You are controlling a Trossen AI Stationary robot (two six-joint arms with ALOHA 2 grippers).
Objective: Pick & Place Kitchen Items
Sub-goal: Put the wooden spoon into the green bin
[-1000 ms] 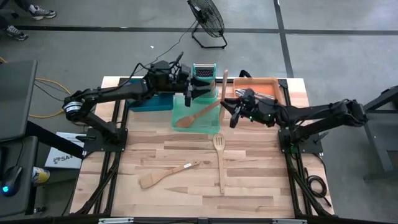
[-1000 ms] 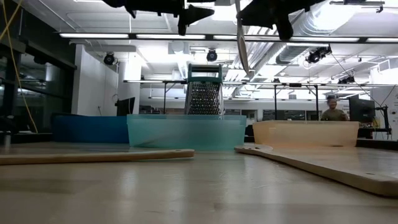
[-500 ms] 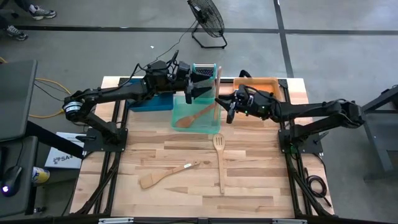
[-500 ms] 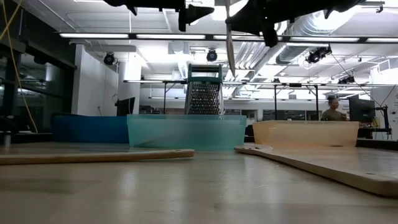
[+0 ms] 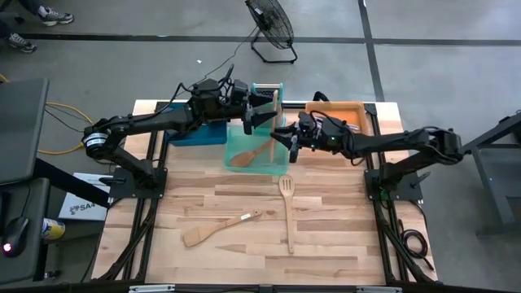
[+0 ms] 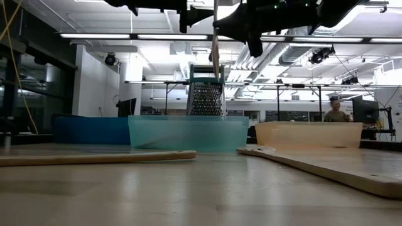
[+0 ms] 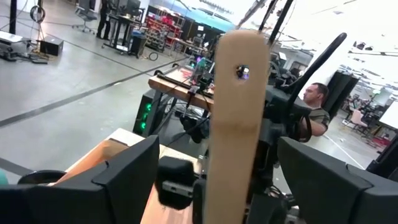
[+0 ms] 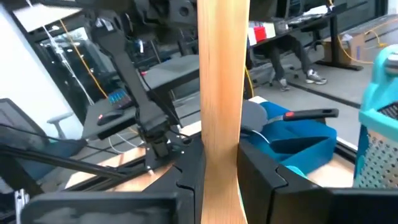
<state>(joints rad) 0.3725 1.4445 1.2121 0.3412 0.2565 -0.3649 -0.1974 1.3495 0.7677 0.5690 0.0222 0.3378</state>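
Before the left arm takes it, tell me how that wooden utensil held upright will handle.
The wooden utensil looks like a stiff, flat, probably light wood handle, so it should not bend. The right end effector pinches it low, so the long upper part may pivot. The left end effector stands open around it.

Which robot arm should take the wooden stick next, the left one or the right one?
Probably the left. The right gripper holds the wooden utensil upright over the green tray. The left gripper is right beside it with jaws open, and in the left wrist view the handle stands between them, ready for a handover.
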